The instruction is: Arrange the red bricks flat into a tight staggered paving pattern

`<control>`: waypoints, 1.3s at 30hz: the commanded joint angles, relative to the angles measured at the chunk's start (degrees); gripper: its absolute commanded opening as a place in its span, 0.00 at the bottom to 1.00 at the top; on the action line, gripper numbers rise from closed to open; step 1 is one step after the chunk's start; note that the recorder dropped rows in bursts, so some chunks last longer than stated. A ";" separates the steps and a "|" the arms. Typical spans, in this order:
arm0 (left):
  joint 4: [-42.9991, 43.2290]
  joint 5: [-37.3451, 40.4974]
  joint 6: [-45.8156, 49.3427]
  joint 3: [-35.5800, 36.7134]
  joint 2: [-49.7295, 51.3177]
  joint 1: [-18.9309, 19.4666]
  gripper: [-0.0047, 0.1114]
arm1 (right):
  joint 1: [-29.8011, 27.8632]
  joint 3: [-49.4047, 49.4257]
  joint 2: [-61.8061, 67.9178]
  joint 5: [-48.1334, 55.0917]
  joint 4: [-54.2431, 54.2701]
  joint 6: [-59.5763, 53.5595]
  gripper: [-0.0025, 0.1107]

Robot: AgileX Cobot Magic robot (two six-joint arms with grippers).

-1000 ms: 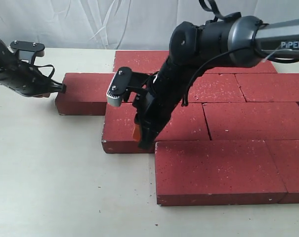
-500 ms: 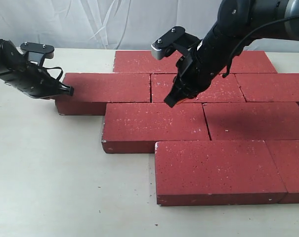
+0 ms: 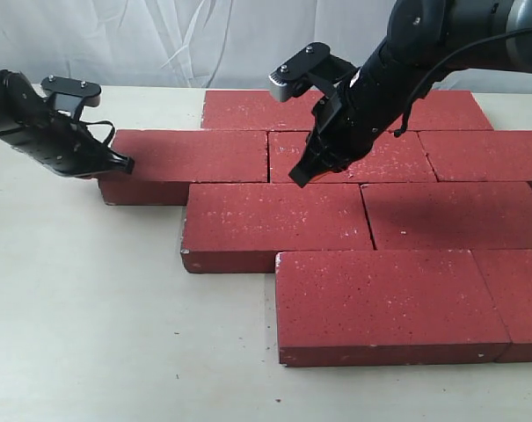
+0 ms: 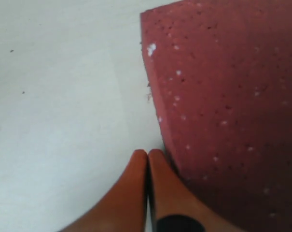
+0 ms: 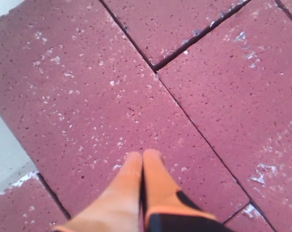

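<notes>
A pale tabletop (image 3: 90,308) before a white draped cloth (image 3: 160,44) carries your rough, dark-red rectangular paving bricks (image 3: 274,224), flat in staggered rows from centre to right; your left gripper (image 3: 123,164) — fingers pressed together, empty — sits just beside the leftmost brick (image 3: 186,163); your right gripper (image 3: 301,176), likewise closed on nothing, points down over the middle bricks.

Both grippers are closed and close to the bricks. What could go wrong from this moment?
1. The left gripper is shut beside one end of the leftmost brick. An off-centre push there may turn the brick and open its joints.
2. The right gripper hangs shut above the laid bricks. If it comes down, it might scrape or shift them.
</notes>
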 commanded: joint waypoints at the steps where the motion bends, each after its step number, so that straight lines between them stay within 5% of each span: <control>1: -0.39 0.08 0.98 0.03 -0.47 -1.07 0.04 | -0.26 0.22 0.00 -0.40 0.45 0.09 0.01; 13: 1.58 -0.05 0.98 0.03 -0.47 -0.81 0.04 | -0.26 0.22 0.00 -0.29 0.57 0.09 0.01; 26: 1.56 1.54 0.98 0.03 -1.26 3.69 0.04 | -0.26 0.22 0.00 -0.52 0.54 0.09 0.01; 34: -0.43 6.90 0.98 0.03 -11.66 3.43 0.04 | -0.26 -0.63 -0.11 -3.08 -3.76 -0.01 0.01; 39: -7.91 -10.69 0.98 -1.06 -18.09 0.12 0.04 | -0.40 -8.13 -0.11 -0.66 -11.27 1.09 0.01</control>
